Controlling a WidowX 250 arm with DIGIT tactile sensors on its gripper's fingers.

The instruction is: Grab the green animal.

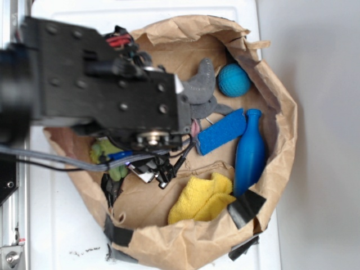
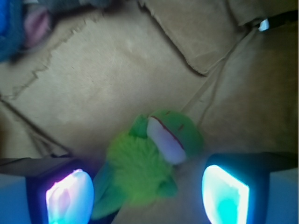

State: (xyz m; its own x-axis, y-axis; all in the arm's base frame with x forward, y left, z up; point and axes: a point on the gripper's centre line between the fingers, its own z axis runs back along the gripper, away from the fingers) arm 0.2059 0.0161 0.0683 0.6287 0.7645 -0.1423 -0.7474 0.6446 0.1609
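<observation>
I see my gripper spread wide, grasping nothing, straddling the green plush frog on the paper bag's floor; it looks light and squashy, so I'd pinch its fuzzy body.

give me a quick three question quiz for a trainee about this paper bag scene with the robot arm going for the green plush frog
1. True or false: the gripper has already shut on the green animal.
2. Multiple choice: in the exterior view, which thing lies nearest the bag's front rim? A) yellow cloth B) blue ball C) grey plush animal
3. Fill in: in the exterior view, the blue bottle lies along the ___ side of the paper bag.

Key
1. False: in the wrist view the fingers stand apart with the frog between them, not pinched.
2. A
3. Right, in image terms.
</observation>
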